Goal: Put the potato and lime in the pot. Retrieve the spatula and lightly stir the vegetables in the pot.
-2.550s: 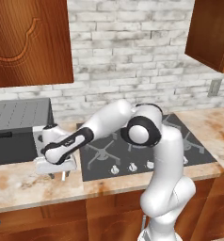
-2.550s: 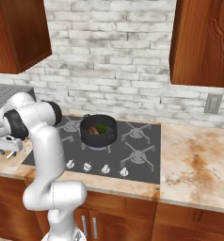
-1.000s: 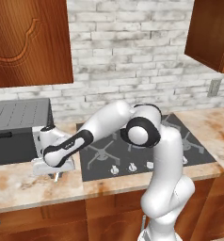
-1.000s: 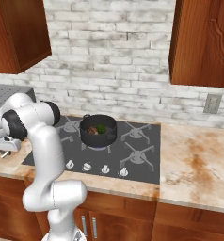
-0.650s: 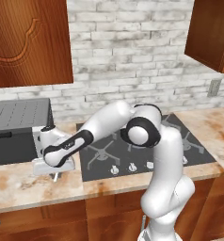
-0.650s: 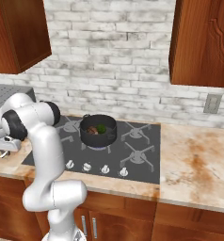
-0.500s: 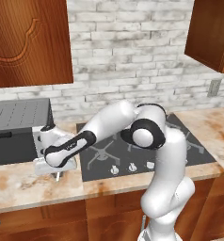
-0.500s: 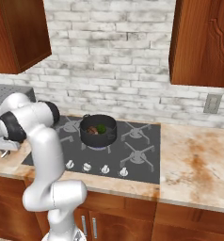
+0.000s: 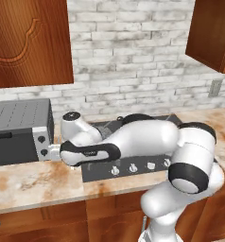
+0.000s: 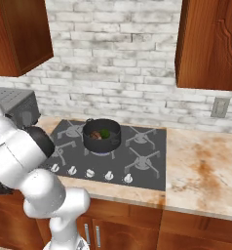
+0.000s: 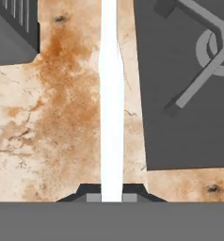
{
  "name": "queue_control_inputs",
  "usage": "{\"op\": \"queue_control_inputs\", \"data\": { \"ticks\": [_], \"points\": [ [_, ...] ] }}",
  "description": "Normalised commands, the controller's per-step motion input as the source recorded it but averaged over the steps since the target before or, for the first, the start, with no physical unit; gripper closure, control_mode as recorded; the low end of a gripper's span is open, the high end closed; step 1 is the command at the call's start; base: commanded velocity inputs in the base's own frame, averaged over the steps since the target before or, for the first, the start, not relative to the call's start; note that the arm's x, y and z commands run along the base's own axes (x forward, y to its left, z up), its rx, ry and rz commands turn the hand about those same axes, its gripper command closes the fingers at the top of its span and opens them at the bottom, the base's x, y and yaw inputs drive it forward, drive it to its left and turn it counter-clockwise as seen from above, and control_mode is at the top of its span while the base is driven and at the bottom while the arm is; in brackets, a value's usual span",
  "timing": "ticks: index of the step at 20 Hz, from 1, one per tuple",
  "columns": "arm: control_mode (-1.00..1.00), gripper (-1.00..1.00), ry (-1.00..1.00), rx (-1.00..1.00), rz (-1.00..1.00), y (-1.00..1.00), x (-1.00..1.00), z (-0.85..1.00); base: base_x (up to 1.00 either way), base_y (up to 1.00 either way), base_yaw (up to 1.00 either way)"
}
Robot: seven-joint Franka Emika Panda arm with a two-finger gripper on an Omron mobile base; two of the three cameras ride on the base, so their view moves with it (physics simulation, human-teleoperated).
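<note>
Spatula (image 11: 111,94) handle, long and pale, runs straight up the hand view from between the two dark fingertips of the end effector (image 11: 111,194), which is closed on it; the slotted head cannot be made out there. Beneath it lies the marbled tabletop (image 11: 52,122), with the edge of the dark stovetop (image 11: 189,117) just beside the handle on one side and a corner of the grey microwave (image 11: 12,28) on the other. In the left base view the arm reaches low across the stovetop's front to the strip of tabletop between stovetop and microwave (image 9: 20,132). On the stovetop, in the right base view, the pot (image 10: 102,136) stands over the middle burner, holding the brown potato (image 10: 94,133) and, just beside it, the green lime (image 10: 105,132).
</note>
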Motion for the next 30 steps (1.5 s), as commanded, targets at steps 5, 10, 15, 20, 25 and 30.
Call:
{"op": "queue_control_inputs", "data": {
  "ticks": [5, 10, 15, 20, 25, 30],
  "points": [
    [-1.00, 1.00, -0.05, 0.14, -0.02, -0.97, -0.01, 0.91, 0.00, 0.00, 0.00],
    [-1.00, 1.00, 0.05, 0.02, 0.00, -1.00, 0.03, 0.73, 0.00, 0.00, 0.00],
    [-1.00, 1.00, 0.18, -0.02, 0.05, -1.00, 0.16, 0.75, 0.00, 0.00, 0.00],
    [-1.00, 1.00, 0.33, -0.19, 0.02, -1.00, 0.41, 0.52, 0.00, 0.00, 0.00],
    [-1.00, 1.00, 0.39, -0.26, 0.00, -1.00, 0.40, 0.35, 0.00, 0.00, 0.00],
    [-1.00, 1.00, 0.21, -0.14, 0.02, -0.54, 0.17, 0.28, 0.00, 0.00, 0.00]
  ]
}}
